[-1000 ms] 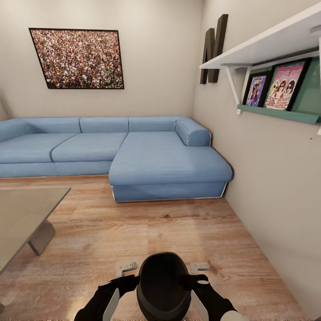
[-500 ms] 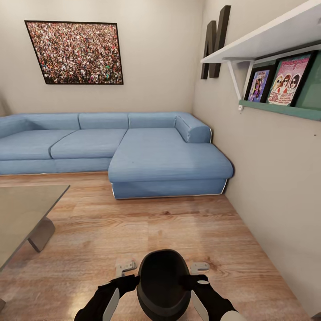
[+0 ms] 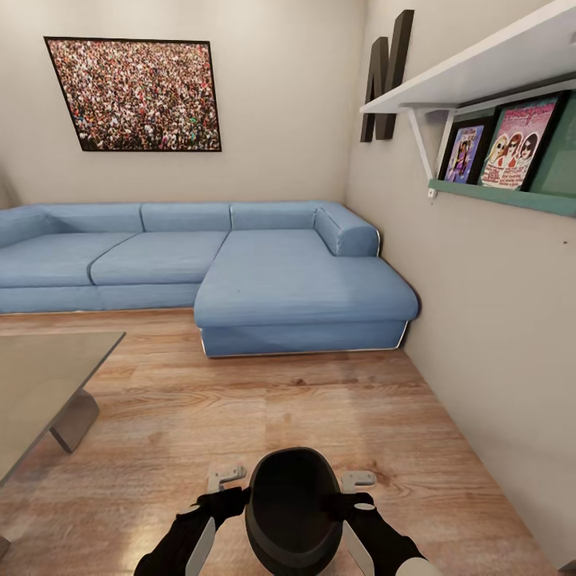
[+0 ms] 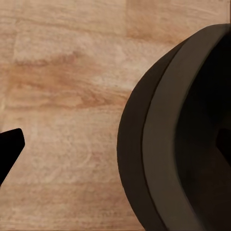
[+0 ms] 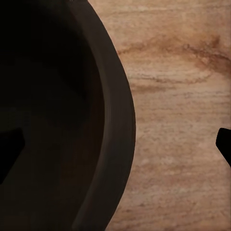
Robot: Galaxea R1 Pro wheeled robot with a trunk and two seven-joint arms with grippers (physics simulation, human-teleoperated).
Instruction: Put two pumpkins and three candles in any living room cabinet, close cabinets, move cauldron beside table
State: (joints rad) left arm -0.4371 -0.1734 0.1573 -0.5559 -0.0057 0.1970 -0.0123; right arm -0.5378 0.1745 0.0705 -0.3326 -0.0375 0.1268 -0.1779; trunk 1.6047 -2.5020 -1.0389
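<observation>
Between the two claws, low in the head view, sits the cauldron [image 3: 292, 512], a squat black pot with its wide mouth up. The left claw [image 3: 218, 506] is at the pot's left side and the right claw [image 3: 354, 506] on its right side, so it looks like each one is open astride the rim. In the left wrist view the cauldron [image 4: 183, 139] has its thick rim running right through where the fingers would meet, with one dark fingertip [image 4: 8, 149] out over the floor on the outside. In the right wrist view the cauldron [image 5: 62, 120] is much the same: one fingertip [image 5: 9, 151] sits dark inside the pot and the other pokes in at the edge over the planks. So both claws are spread around the rim wall but not yet gripping it, as far as I can tell.

Under and all around the pot is light wood-plank floor [image 3: 320, 408]. Ahead of the claws and off to the left is the corner of the glossy grey desk [image 3: 40, 384] on its block leg [image 3: 74, 424], well apart from the cauldron. Further ahead, the blue L-shaped sofa [image 3: 240, 272] runs along the back wall, with a framed crowd picture [image 3: 132, 94] above it. To the right of the claws, the wall carries a white shelf [image 3: 472, 72] with two framed posters [image 3: 492, 148] under it.
</observation>
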